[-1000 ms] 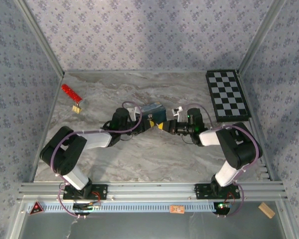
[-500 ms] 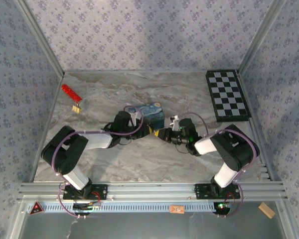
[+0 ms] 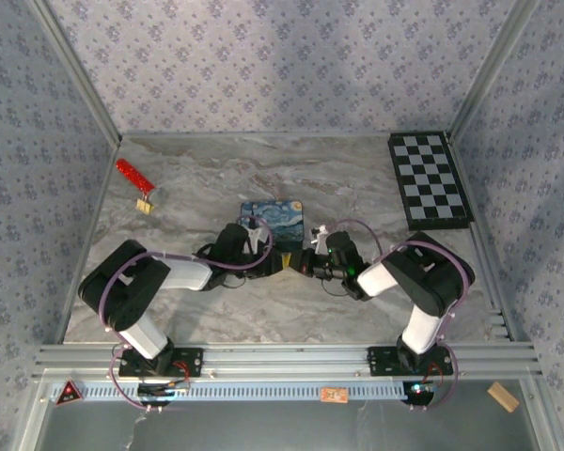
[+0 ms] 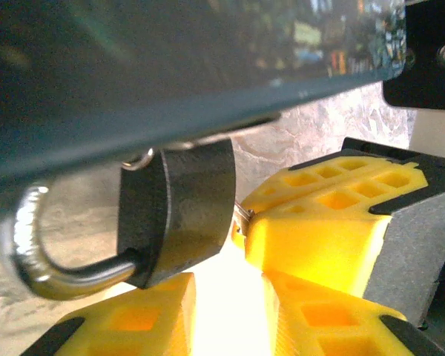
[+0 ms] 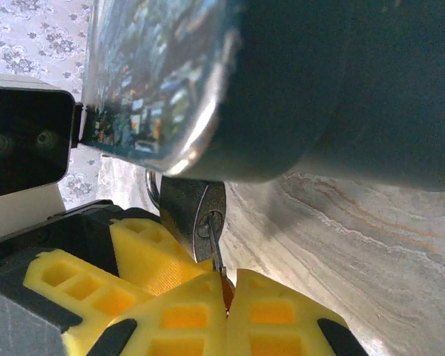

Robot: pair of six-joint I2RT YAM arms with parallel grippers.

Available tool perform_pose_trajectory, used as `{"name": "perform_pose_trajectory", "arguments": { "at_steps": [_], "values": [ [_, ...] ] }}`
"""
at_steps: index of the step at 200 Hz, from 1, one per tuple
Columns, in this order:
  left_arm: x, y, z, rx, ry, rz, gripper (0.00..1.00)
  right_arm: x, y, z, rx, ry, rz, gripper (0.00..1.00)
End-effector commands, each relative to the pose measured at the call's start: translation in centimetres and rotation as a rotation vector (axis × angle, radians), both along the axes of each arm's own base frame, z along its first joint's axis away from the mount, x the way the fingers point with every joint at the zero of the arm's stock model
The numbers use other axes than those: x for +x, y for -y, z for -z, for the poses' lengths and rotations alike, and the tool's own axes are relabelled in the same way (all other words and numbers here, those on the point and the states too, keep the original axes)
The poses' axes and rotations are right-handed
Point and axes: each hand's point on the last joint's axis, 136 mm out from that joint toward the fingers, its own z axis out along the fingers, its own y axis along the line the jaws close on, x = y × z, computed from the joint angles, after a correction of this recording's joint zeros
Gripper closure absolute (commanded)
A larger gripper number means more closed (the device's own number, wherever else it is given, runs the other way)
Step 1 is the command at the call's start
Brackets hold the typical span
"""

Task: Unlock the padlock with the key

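Snugly — padlock under box edge, key inserted

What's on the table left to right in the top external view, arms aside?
Across the table: red strip with its gold piece → blue painted box → checkerboard.

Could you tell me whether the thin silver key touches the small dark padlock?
Touching. The right wrist view shows the key entering the padlock at its keyhole.
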Motion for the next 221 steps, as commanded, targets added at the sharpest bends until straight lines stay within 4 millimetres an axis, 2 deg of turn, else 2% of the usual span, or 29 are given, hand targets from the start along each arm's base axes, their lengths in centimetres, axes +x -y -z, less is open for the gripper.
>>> {"name": "perform_pose_trajectory", "arguments": {
  "at_steps": [1,29,60,80,143,176,221],
  "values": [
    [-1.2,0.5,-0.3,-0.044,-0.018,0.026,0.68,0.8,-1.6,-2.1,0.063,0.056,0.003,1.00],
    [-1.0,-0.1,-0.9,-0.067,0.010,-0.020,0.62,0.5,-1.5,-1.3,0.040,0.034,0.006,1.00],
    [-0.6,-1.9,-1.5,-0.072,0.058,-0.127,0.48,0.3,-1.4,-0.6,0.025,0.017,0.006,1.00],
    [-0.2,-2.8,-1.9,-0.080,0.078,-0.188,0.44,0.2,-1.5,-0.4,0.024,0.013,0.003,1.00],
    [1.3,-3.5,-3.2,-0.169,0.104,-0.300,0.44,-0.4,-2.0,0.0,0.016,-0.010,-0.018,1.00],
    [2.0,-3.3,-3.0,-0.199,0.110,-0.323,0.47,-0.8,-2.7,-0.2,0.026,-0.016,-0.044,1.00],
    [2.7,-4.0,-1.3,-0.186,0.088,-0.398,0.48,-1.3,-2.9,-0.3,0.030,-0.027,-0.050,1.00]
  ]
}}
